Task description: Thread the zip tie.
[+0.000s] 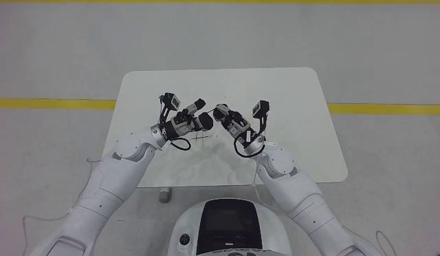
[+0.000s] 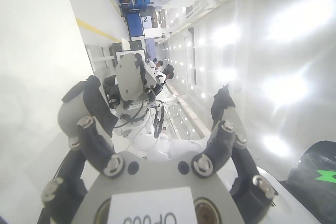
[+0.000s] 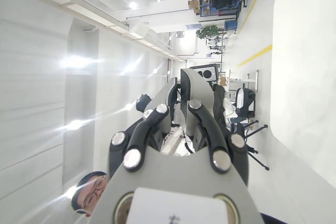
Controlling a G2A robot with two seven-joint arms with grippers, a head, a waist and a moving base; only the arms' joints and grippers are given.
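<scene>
Both arms are bent inward, held above the white rounded-corner table point(image 1: 289, 91), tips nearly meeting mid-table; left gripper point(image 1: 205, 121) is spread wide, right gripper point(image 1: 220, 112) pinched together; the thin dark zip tie point(image 1: 199, 138) looks like it's held in the right gripper's tips, well above the tabletop, hard to be sure; table edges sit well away from both.

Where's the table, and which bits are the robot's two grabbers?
white rounded table point(image 1: 295, 98), top view, bare top.
grey-and-black left gripper point(image 2: 157, 86), left wrist view, midway between open jaws.
grey-and-black right gripper point(image 3: 181, 75), right wrist view, between shut jaws' tips.

Smooth matt table point(image 1: 289, 98); left pincer point(image 2: 157, 87) matt grey metal, fingers point(image 2: 92, 101) perhaps rubber.
</scene>
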